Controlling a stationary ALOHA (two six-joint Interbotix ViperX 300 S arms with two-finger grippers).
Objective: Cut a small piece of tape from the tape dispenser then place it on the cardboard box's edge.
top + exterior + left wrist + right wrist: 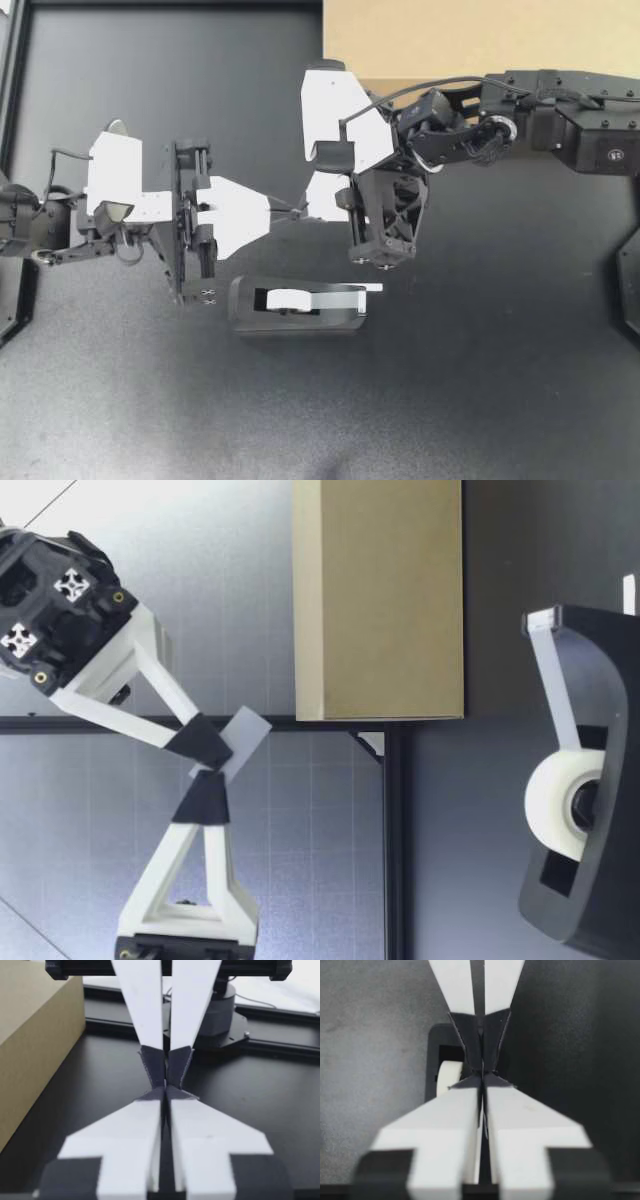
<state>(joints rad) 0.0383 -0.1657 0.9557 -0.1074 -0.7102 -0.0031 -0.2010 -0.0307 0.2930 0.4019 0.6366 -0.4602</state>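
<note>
White fingers of my right gripper [312, 203] are pressed together on a short tape piece [248, 732]. The low view shows the strip angling up out of the dark pads [200, 745]. My left gripper [283, 211] meets it tip to tip, fingers likewise closed flat. Its tips touch the strip's lower end; I cannot tell whether they actually pinch it. Both wrist views agree: jaws closed, the two sets of tips nose to nose, raised above the table [480, 400].

Judgement: the tip-to-tip pose reads as a handover or re-grip, so that the strip ends up held by one end with its sticky length free for laying down.

Black tape dispenser [295, 305] sits on the table just near of the joined tips, its roll [290, 298] feeding out to the right. The cut appears done.

Brown cardboard box [450, 40] stands at the far side, right of centre, apart from both grippers. No tape visible on its edge. The next move calls for a carry far and right to that edge.
</note>
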